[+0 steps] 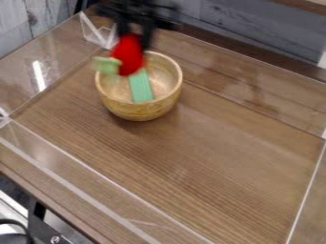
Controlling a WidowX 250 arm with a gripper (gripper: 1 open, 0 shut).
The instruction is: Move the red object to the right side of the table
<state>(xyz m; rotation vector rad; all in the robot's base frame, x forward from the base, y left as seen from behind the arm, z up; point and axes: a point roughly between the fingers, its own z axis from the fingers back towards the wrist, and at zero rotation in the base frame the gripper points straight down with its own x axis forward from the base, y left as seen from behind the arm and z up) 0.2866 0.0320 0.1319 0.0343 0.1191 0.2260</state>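
Jaws [125,36] partly open, closed on red toy [129,53], toy hanging just below; seemingly above bowl [170,103]; tabletop's [232,140] right side lies rightward.

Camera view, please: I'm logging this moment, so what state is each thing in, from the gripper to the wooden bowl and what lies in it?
Gripper: closed on the red soft toy, fingers blurred.
Red soft toy: held up, green end toward the left of the picture, overlapping the bowl's far side in view.
Wooden bowl: upright, open-topped, on the table.
Green rectangular block: lying inside the bowl.
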